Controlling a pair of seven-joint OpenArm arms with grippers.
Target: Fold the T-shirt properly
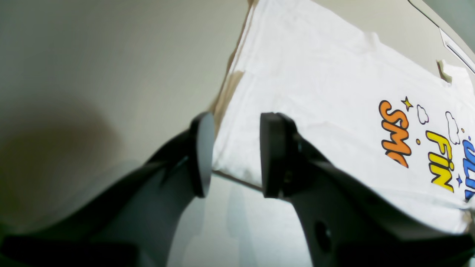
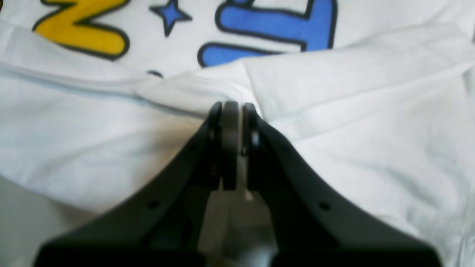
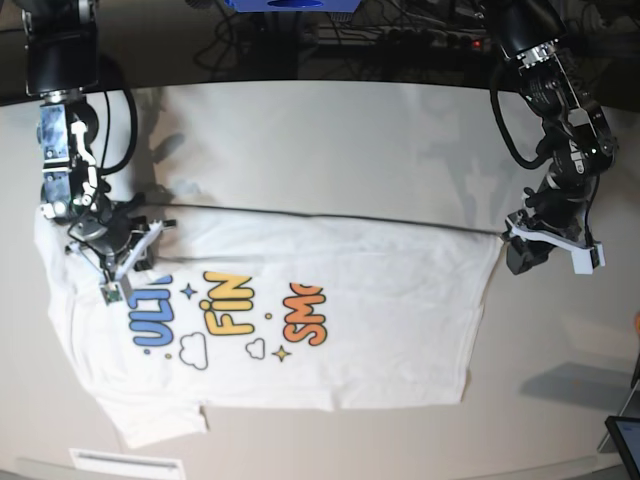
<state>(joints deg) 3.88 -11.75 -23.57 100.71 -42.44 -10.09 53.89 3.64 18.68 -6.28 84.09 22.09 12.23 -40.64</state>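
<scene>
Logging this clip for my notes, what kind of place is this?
Probably a robotics lab bench: two arms over a plain pale table, a printed T-shirt spread flat, cables behind.

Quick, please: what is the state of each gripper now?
Left gripper: open, holding nothing, at the T-shirt edge.
Right gripper: closed on a fold of the T-shirt.
</scene>
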